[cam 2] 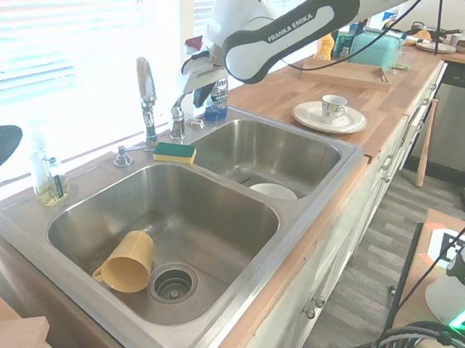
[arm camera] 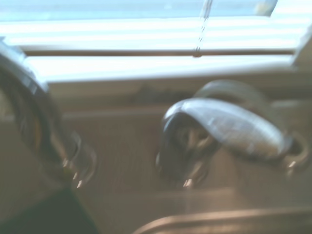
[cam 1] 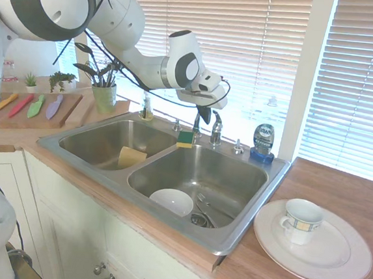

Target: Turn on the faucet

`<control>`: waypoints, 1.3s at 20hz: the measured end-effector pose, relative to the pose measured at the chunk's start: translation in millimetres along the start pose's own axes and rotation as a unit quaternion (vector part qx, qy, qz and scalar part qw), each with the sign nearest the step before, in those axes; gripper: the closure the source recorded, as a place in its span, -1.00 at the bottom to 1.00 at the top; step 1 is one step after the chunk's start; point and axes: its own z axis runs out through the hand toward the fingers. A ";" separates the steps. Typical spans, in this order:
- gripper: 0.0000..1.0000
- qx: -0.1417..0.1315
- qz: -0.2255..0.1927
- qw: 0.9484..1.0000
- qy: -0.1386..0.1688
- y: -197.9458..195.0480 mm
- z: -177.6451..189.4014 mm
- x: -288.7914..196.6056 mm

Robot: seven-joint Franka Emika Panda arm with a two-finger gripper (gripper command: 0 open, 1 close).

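Observation:
The faucet's chrome spout (cam 2: 146,90) rises behind the divider of the double sink (cam 2: 227,306); in the first exterior view the spout (cam 1: 196,124) is a thin dark line. Its short lever handle (cam 1: 217,129) (cam 2: 178,117) stands on a stubby base just beside it. My gripper (cam 1: 206,118) (cam 2: 198,86) hangs shut and empty, slightly above the handle and close to it, not touching. The wrist view shows the handle (arm camera: 229,126) blurred and close, with the spout (arm camera: 29,122) at one side.
A green-yellow sponge (cam 1: 185,138) (cam 2: 174,151) lies by the faucet base. Past the handle stand a small chrome cap (cam 1: 237,146) and a blue soap bottle (cam 1: 262,143). One basin holds a yellow cup (cam 2: 127,263), the other a white bowl (cam 1: 171,201). A mug (cam 1: 301,221) stands on a plate (cam 1: 333,257).

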 end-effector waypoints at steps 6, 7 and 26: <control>1.00 -0.084 -0.014 0.988 -0.127 31.7 38.9 1.7; 1.00 -0.092 -0.015 0.987 -0.134 33.8 42.9 0.5; 1.00 -0.125 -0.018 0.977 -0.175 145.6 -25.6 -97.9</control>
